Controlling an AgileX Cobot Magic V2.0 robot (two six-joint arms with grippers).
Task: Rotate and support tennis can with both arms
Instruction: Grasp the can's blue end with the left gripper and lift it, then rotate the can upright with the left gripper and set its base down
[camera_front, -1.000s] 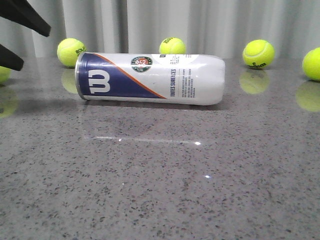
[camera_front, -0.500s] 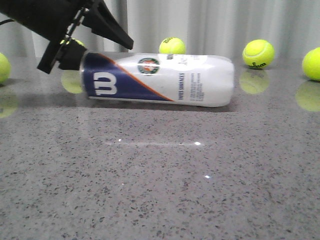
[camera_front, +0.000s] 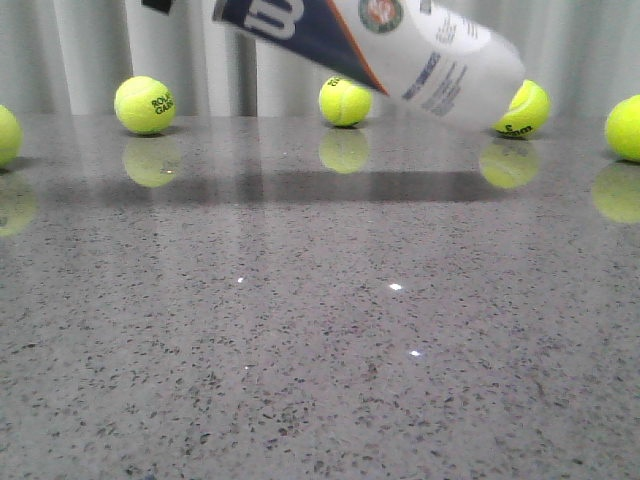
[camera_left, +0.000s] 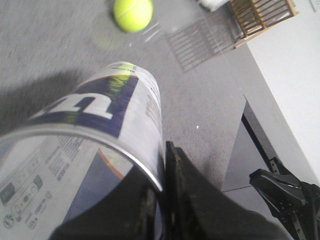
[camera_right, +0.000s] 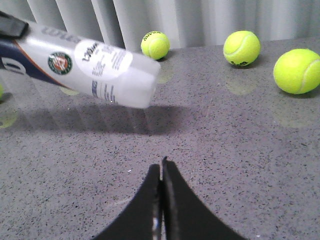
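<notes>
Although lifted clear of the speckled grey worktop in the front view, the tennis can tilts, its white end lowest; smooth thin plastic, probably light and slippery. From the left wrist, the left gripper clamps the can's metal-rimmed navy end. From the right wrist, the right gripper is closed, empty, ready for supporting the free end.
</notes>
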